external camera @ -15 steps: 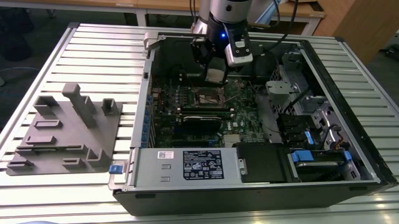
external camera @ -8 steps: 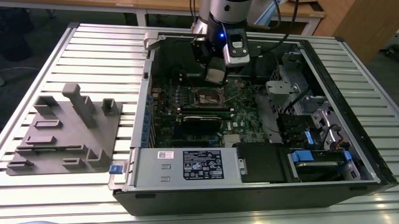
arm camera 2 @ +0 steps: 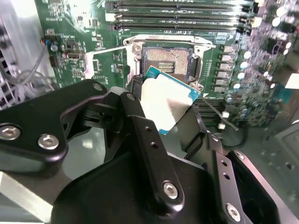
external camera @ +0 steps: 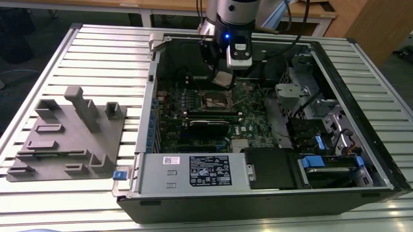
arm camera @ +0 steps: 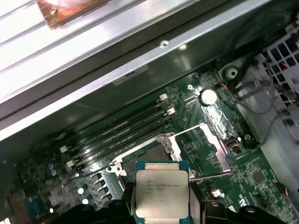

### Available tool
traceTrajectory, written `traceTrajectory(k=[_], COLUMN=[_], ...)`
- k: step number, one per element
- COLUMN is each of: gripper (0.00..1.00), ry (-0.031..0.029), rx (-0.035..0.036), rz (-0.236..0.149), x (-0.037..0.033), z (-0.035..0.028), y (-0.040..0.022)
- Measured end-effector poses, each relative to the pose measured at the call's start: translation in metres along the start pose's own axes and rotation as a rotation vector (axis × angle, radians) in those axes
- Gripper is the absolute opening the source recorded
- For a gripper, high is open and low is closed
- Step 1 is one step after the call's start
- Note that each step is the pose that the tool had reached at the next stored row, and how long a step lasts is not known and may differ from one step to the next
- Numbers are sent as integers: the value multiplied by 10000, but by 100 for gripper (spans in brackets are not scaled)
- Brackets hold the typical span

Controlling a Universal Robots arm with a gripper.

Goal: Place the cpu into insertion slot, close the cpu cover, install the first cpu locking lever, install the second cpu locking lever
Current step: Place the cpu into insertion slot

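My gripper (external camera: 224,76) hangs inside the open computer case, shut on the cpu (external camera: 223,79), a small flat silver-grey square. It holds the chip tilted, a little above the insertion slot (external camera: 216,100) and to the far side of it. In the second wrist view the black fingers (arm camera 2: 135,105) clamp the cpu (arm camera 2: 168,98) by two opposite edges, and the dark, metal-rimmed insertion slot (arm camera 2: 166,58) lies open just beyond it. In the first wrist view the cpu (arm camera: 161,186) hides part of the slot (arm camera: 142,156). The cpu cover (arm camera: 219,154) stands swung open beside it.
The green motherboard (external camera: 252,121) fills the case floor, with memory slots (arm camera 2: 177,14) beside the socket. A silver-grey labelled box (external camera: 206,170) sits at the case's near side, and drive bays with cables (external camera: 322,130) are on the exterior view's right. A grey fixture (external camera: 71,135) lies on the slatted table.
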State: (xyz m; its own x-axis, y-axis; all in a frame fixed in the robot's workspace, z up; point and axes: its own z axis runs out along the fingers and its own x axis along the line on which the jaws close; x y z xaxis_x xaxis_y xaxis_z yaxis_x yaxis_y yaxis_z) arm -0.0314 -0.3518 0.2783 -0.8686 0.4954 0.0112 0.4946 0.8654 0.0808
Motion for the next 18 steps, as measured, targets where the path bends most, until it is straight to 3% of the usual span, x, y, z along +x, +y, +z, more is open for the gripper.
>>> traceTrajectory(k=[18], gripper=[54], ry=[-265], rx=[-37], rz=[3264], x=[0], z=[24], y=[-2])
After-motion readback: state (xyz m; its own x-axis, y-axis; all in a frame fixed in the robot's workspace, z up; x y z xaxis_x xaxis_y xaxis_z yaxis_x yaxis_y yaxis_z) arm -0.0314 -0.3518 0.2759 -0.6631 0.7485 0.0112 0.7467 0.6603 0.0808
